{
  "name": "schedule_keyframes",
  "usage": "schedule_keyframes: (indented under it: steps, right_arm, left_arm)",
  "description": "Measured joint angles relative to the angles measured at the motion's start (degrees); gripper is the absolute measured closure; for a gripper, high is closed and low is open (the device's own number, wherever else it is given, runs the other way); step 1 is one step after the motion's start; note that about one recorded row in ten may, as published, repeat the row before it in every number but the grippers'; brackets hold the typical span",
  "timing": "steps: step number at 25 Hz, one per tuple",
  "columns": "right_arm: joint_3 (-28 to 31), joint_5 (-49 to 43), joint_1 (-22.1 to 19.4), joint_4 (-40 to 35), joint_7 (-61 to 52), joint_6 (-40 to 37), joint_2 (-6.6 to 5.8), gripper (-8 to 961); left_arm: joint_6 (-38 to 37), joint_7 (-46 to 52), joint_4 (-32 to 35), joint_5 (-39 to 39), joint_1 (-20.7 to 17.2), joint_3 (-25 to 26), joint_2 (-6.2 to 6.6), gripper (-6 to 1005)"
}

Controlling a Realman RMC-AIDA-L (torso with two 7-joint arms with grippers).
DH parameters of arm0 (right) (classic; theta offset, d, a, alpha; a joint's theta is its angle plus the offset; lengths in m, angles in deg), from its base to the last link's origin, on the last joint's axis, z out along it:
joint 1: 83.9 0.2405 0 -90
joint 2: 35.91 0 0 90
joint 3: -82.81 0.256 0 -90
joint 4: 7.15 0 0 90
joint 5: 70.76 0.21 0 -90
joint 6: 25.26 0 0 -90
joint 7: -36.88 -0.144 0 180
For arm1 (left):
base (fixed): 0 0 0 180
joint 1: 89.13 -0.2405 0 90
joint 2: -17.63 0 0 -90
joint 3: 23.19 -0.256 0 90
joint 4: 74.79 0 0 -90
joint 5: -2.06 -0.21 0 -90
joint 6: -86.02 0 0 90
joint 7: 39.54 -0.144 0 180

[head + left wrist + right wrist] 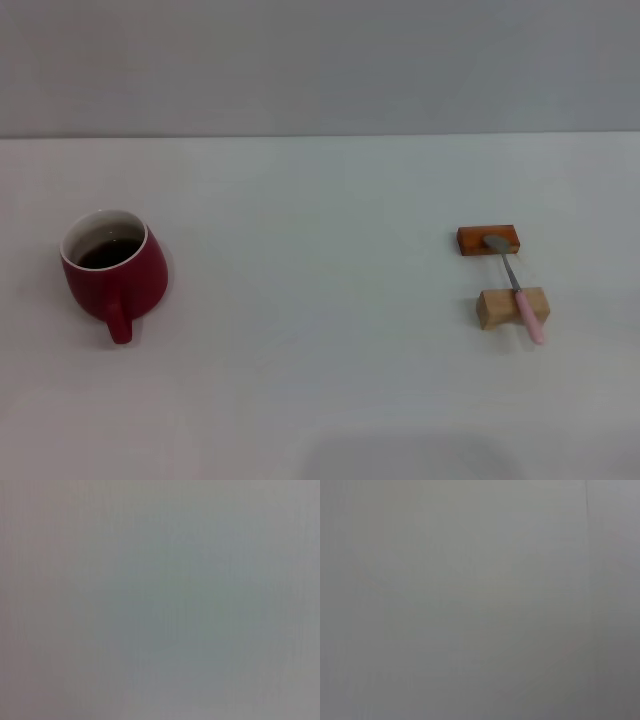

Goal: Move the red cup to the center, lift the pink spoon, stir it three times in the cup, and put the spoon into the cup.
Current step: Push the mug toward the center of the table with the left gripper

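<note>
The red cup (114, 272) stands upright on the white table at the left in the head view, its handle toward the near edge and dark liquid inside. The pink spoon (518, 288) lies at the right, its silver bowl resting on an orange-brown block (488, 239) and its pink handle across a tan wooden block (511, 307). Neither gripper shows in any view. Both wrist views show only a plain grey surface.
The white table (320, 300) stretches between the cup and the spoon, with a grey wall behind its far edge. A faint shadow lies at the near edge.
</note>
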Motion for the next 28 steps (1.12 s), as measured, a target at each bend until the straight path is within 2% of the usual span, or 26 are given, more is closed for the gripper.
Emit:
schedule_keyframes:
  steps: [23, 28]
  right_arm:
    - [0.1, 0.0, 0.5, 0.0, 0.0, 0.0, 0.02, 379]
    - [0.2, 0.0, 0.5, 0.0, 0.0, 0.0, 0.0, 379]
  left_arm:
    - [0.2, -0.1, 0.2, -0.3, 0.1, 0.0, -0.07, 220]
    - [0.2, -0.2, 0.2, -0.3, 0.2, 0.0, -0.56, 370]
